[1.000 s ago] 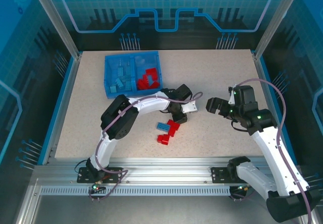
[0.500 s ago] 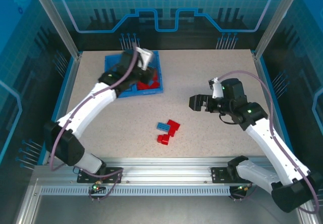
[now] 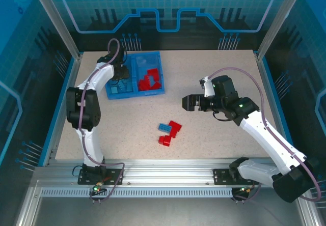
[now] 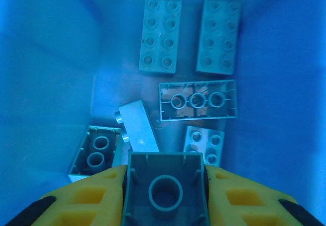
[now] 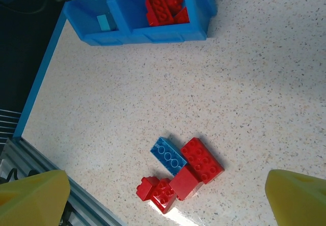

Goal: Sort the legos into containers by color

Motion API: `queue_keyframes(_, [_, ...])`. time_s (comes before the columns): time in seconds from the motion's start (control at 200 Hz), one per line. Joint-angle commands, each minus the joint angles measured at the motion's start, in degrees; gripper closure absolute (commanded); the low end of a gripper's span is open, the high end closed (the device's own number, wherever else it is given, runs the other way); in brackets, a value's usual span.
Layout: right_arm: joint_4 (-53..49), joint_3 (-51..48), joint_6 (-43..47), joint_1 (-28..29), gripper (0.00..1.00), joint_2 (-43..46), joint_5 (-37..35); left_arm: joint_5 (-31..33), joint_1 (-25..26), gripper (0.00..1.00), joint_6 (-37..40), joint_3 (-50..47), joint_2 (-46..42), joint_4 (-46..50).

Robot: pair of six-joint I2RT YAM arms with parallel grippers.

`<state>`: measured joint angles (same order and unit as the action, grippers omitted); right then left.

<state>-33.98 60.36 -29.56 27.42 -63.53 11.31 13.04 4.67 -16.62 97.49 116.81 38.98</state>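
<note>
Left wrist view: the left gripper (image 4: 165, 193) pinches a light blue lego (image 4: 165, 171) over the tray (image 3: 133, 94), near the far left corner of the table (image 3: 214, 68). The right gripper (image 3: 189, 103) is wide open above the table's middle.

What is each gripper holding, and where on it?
Left gripper clamps a light blue brick by two opposite side walls, underside facing the camera. Right gripper is open, holding nothing.

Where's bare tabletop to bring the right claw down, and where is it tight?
Free: the table strip between the tray and the loose bricks, plus the far right stretch beyond the right claw. Crowded: that brick cluster, and the tray's left compartment, where the left claw holds a light blue brick.
</note>
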Motion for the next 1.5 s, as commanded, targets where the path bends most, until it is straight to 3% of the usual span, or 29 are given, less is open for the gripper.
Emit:
queue_keyframes(0.0, [-1.5,1.4,0.4,0.8,0.0,1.8,-1.4,-2.4,-1.1,0.6,-3.8,4.5,1.6,2.5])
queue_keyframes(0.1, [-2.0,1.4,0.3,0.9,0.0,2.4,-1.9,-2.9,-1.1,0.48,-3.5,5.9,2.2,2.8])
queue_keyframes(0.33, [-1.9,1.3,0.8,1.0,0.0,1.6,-1.9,-5.4,-1.1,0.47,-3.1,5.3,-2.4,3.4])
queue_keyframes(0.545, [-2.5,0.8,7.2,4.2,0.01,-2.3,-5.9,-15.0,3.4,0.47,0.2,-7.2,-25.0,-3.4])
queue_keyframes(0.715, [-5.5,3.8,19.0,13.2,0.05,-11.0,-9.9,-25.8,11.5,0.46,18.1,-22.0,-45.8,-11.8])
queue_keyframes(0.88, [-8.6,10.2,27.7,21.5,0.15,-24.4,-15.2,-33.7,15.7,0.32,37.3,-39.4,-65.8,-14.2])
queue_keyframes(1.071, [-9.3,18.0,32.3,25.7,0.32,-38.2,-17.3,-40.1,15.9,0.17,58.4,-52.5,-83.9,-2.8])
queue_keyframes(1.206, [-10.3,21.8,33.7,26.2,0.34,-45.0,-19.9,-41.9,15.9,0.02,64.2,-56.0,-90.7,5.1])
queue_keyframes(1.496, [-11.5,23.3,35.8,26.2,0.43,-50.8,-20.9,-43.9,15.9,0.01,68.2,-58.3,-90.6,9.1])
